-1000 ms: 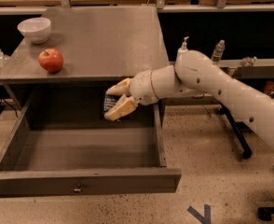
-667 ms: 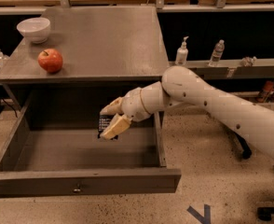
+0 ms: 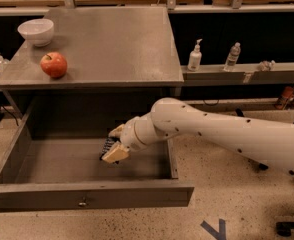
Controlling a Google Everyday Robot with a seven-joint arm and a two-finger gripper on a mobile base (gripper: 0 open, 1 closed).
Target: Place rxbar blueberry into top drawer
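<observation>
Lower and further left than before, the hand (image 3: 115, 143) is letting go of the rxbar blueberry (image 3: 108, 146) inside the open top drawer (image 3: 87, 194), near its floor. Best to finish the release gently.

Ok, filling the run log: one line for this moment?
pincer: opening | where: inside open drawer | bar: being released

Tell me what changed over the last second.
The gripper, now opening on the rxbar, moved down and left, deeper into the open drawer. The bar is being let go. The drawer, apple and bowl stayed put.
</observation>
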